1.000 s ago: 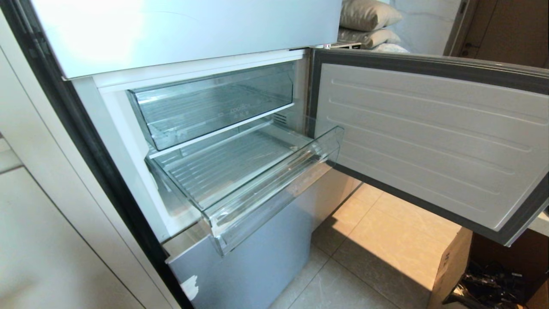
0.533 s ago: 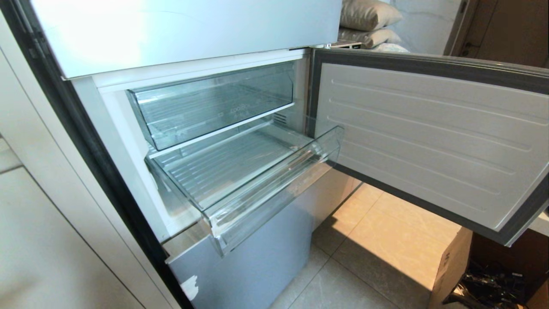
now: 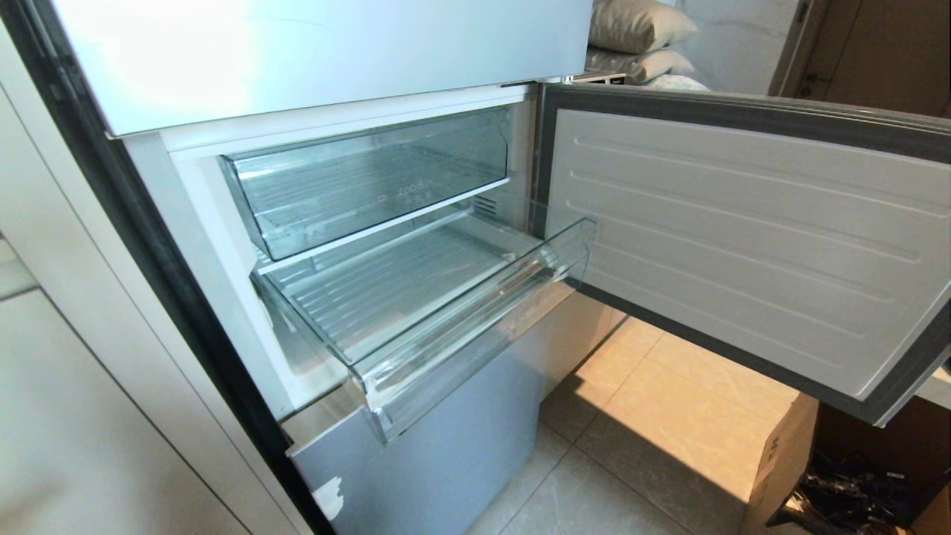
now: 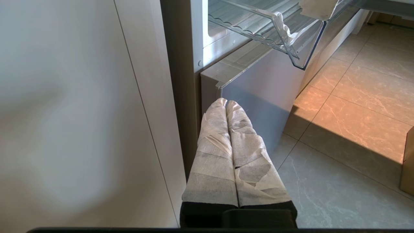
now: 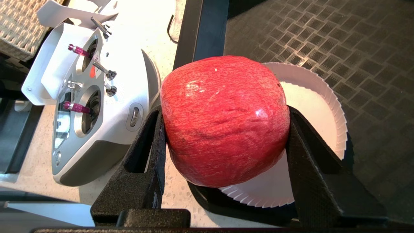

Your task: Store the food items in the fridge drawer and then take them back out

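The fridge drawer (image 3: pixel 475 316) is pulled out under the upper clear bin (image 3: pixel 371 178), and its ribbed floor holds nothing. It also shows from the side in the left wrist view, as the fridge drawer (image 4: pixel 275 29). Neither arm appears in the head view. In the right wrist view, my right gripper (image 5: pixel 224 129) is shut on the glossy red apple (image 5: pixel 223 97), one black finger on each side of it. The apple hangs just above a white paper plate (image 5: pixel 317 106). My left gripper (image 4: pixel 226 103), wrapped in pale tape, is shut and empty, low beside the fridge's left edge.
The fridge door (image 3: pixel 743 238) stands open to the right of the drawer. A pale-blue bottom panel (image 3: pixel 438 453) sits below the drawer. A cardboard box (image 3: pixel 780 453) stands on the tiled floor. Next to the plate lies a white remote controller (image 5: pixel 93 97), with a dark patterned mat (image 5: pixel 339 38) beyond.
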`<state>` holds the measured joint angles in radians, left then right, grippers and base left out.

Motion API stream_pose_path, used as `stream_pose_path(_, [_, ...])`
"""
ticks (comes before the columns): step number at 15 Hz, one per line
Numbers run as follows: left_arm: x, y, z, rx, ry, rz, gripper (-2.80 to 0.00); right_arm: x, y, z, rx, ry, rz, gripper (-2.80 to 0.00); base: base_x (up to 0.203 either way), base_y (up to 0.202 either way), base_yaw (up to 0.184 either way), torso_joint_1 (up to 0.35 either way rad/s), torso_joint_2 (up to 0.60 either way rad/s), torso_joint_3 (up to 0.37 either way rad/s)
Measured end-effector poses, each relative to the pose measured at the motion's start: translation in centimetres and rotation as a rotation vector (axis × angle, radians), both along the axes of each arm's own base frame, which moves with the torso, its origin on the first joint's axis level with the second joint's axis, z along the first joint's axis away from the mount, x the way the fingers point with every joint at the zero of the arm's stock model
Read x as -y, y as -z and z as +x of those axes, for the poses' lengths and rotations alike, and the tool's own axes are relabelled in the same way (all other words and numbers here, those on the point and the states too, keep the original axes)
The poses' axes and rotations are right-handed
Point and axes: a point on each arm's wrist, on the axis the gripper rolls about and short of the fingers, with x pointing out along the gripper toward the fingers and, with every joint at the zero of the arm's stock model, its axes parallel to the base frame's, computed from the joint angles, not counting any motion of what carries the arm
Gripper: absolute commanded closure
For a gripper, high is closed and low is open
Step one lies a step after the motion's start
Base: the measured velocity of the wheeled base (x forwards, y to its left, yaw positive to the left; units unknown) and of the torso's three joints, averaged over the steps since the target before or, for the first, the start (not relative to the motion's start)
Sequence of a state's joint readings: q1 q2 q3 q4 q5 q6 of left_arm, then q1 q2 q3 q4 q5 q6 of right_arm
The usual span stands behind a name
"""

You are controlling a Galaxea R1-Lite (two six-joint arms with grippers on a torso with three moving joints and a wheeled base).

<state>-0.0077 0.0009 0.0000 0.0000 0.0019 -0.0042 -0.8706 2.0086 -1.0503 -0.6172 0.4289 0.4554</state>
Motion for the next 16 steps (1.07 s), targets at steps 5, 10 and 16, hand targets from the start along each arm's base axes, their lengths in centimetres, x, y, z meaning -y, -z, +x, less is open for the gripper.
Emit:
stream_pose_path(5, [0.0,0.0,0.0,0.0,0.0,0.0,0.0,-0.29,-0.33,-0.18,0.003,0.001,0.002,0.0,0.0,0.0,0.0,0.0,0.0,0.0])
stream_pose_path(10, [0.0,0.0,0.0,0.0,0.0,0.0,0.0,-0.25,-0.53,-0.2,0.005,0.002,-0.01,-2.8,0.0,0.0,0.0,0.0,0.0,0.0])
stream_pose_path(16, [0.0,0.0,0.0,0.0,0.0,0.0,0.0,0.27,-0.1,-0.82,-0.002,0.026,0.008,-2.8,0.0,0.0,0.0,0.0,0.0,0.0])
